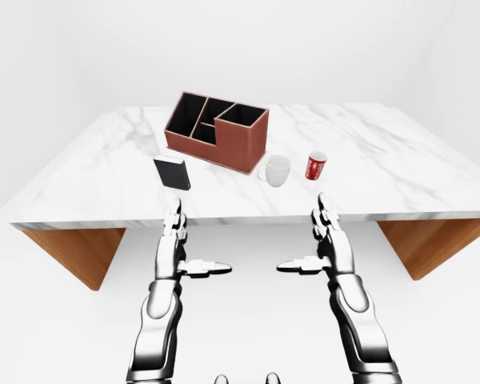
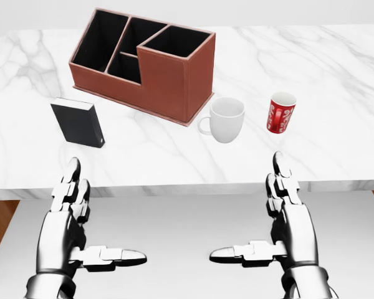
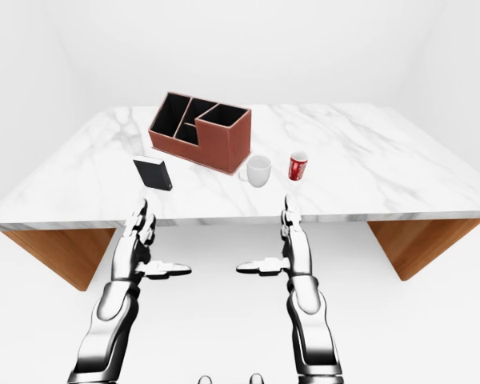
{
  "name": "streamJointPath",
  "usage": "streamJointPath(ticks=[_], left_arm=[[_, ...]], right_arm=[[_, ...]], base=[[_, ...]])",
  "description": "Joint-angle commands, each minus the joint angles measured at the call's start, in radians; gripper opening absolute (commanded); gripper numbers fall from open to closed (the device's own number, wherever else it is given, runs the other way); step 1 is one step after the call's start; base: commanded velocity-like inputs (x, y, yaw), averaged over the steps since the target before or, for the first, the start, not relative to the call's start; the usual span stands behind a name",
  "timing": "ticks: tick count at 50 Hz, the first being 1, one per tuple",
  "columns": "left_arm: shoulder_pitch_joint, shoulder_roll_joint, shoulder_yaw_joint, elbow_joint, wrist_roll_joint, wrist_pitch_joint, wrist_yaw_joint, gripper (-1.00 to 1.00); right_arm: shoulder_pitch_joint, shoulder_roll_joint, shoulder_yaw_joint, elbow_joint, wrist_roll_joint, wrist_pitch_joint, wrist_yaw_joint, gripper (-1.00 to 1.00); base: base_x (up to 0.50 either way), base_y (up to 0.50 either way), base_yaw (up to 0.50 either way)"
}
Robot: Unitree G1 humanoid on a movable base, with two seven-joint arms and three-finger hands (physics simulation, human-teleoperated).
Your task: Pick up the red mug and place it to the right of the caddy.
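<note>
**A:** How would you go about the reach from here?

**B:** Use the right hand (image 2: pixel 280 212). It hangs below the table (image 2: pixel 336 75) edge with its fingers straight and close together, thumb out to the side, holding nothing. The left hand (image 2: pixel 71 215) is the same, open and empty. My guess is the reach hasn't begun, so the arm has to rise over the edge first, then go forward.

**A:** Where's the red mug against the caddy?

**B:** In the head view the red mug (image 2: pixel 280 112) stands upright to the right of the caddy (image 2: pixel 143 62), well apart from it, with a white mug (image 2: pixel 225 119) between them, just beside the caddy's right end. A black box (image 2: pixel 78 122) stands to the caddy's lower left, out of the way.

**A:** Anything to watch?

**B:** Come in from the mug's right, so the fingers don't knock the white mug. Close round the body mid-height and lift it straight up.

**A:** What does it look like?

**B:** Small, red with a pale pattern on the wall, white inside, tapering slightly. I can't make out a handle.
</note>
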Motion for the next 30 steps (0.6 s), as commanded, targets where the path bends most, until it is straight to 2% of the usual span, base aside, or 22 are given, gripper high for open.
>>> streamJointPath(ticks=[1,8,16,23,30], left_arm=[[0.085,0.003,0.004,-0.214,-0.007,0.065,-0.028,1.0],[0.162,-0.002,-0.022,-0.392,0.004,0.067,-0.036,1.0],[0.261,0.005,-0.069,-0.597,0.037,0.067,-0.036,1.0],[0.396,0.035,-0.15,-0.793,0.073,0.067,-0.009,1.0],[0.463,0.055,-0.152,-0.96,0.068,0.067,-0.001,1.0]], right_arm=[[0.112,-0.008,-0.03,-0.315,0.006,0.059,0.052,1.0],[0.184,0.004,-0.013,-0.469,0.006,0.059,0.084,1.0],[0.237,0.01,-0.035,-0.633,0.031,0.059,0.114,1.0],[0.264,0.022,-0.079,-0.737,0.055,0.059,0.149,1.0],[0.308,0.049,-0.13,-0.874,0.095,0.059,0.196,1.0]], base=[[0.0,0.0,0.0],[0.0,0.0,0.0],[0.0,0.0,0.0],[0.0,0.0,0.0],[0.0,0.0,0.0]])
